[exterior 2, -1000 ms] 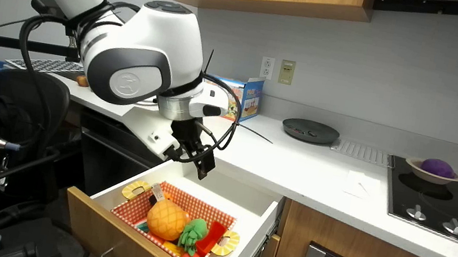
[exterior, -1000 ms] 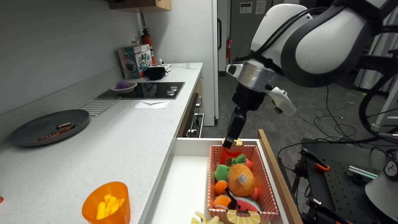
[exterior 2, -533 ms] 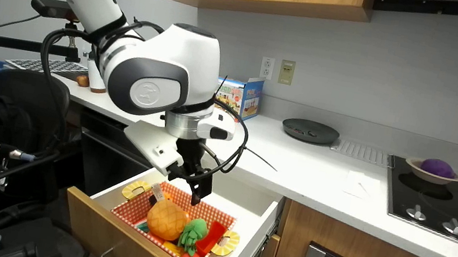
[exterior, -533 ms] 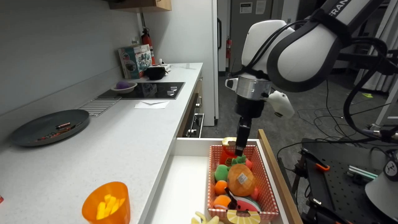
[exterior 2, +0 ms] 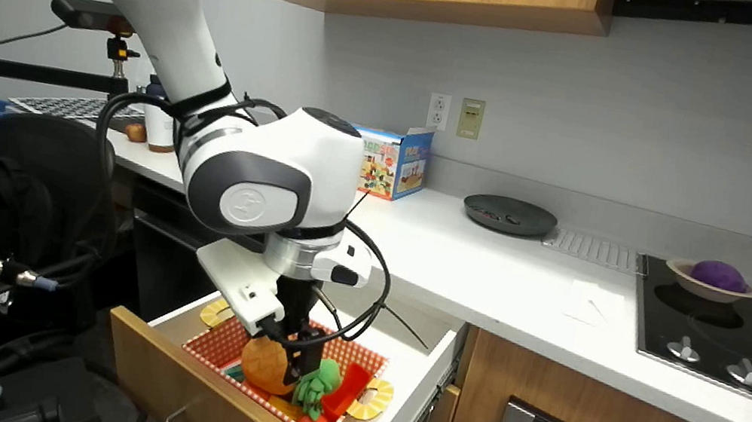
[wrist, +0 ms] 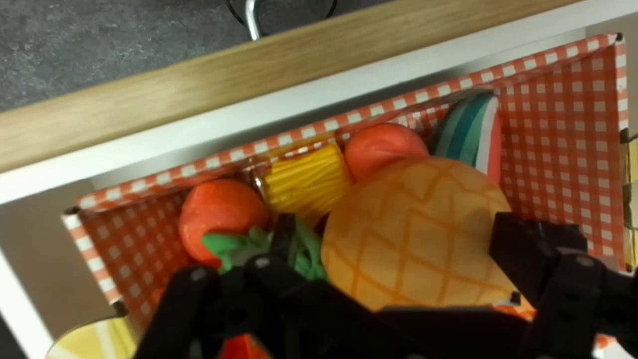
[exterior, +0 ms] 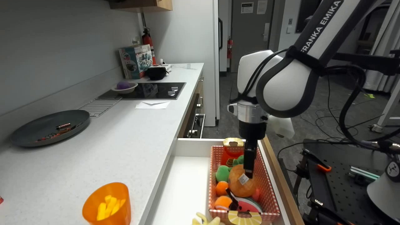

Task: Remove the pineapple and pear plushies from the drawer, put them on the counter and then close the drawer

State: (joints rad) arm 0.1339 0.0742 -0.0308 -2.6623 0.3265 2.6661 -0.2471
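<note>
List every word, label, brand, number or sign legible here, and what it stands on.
"FRANKA EMIKA": on the robot arm, in an exterior view.
Blue box: lettering too small to read surely.
Teal box: print too small.
Notices on the door: too small.
White tag on the pineapple: too blurred.
No number can be read.

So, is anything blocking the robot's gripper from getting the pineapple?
Nothing visible. In the wrist view, the open gripper has one finger over the green tuft of the pineapple, the other over its body's opposite edge.
</note>
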